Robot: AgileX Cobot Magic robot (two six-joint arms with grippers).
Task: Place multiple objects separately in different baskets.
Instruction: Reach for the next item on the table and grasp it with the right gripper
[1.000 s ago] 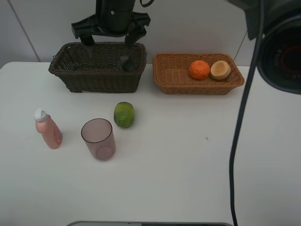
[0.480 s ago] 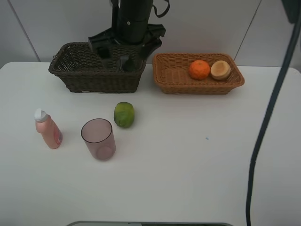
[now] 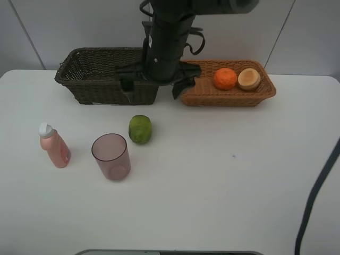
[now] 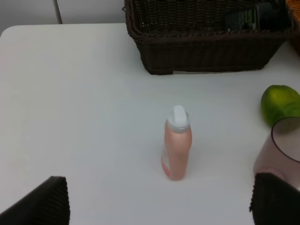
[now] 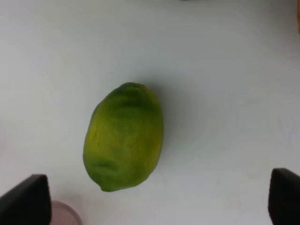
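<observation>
The right fingers (image 5: 24, 200) are standing spread wide and gripping nothing, hanging above the green round fruit (image 3: 140, 129), which is lying on the white counter (image 3: 223, 186) clear of them. The left fingers (image 4: 40, 201) are likewise gaping wide and empty, facing the upright pink white-capped bottle (image 3: 53, 146).

From the high camera, the translucent mauve cup (image 3: 110, 156) is standing upright at seven o'clock from the green fruit, with the pink bottle at nine o'clock from the cup. Along the counter's twelve o'clock edge, the deep dark brown wicker basket (image 3: 90, 79) is holding the dark grey rectangular bottle (image 4: 246, 19). At three o'clock from it, the shallow orange-tan wicker basket (image 3: 228, 98) is holding the orange mandarin (image 3: 225, 78) and a round fruit with a pale tan top (image 3: 248, 78), just beside each other.
</observation>
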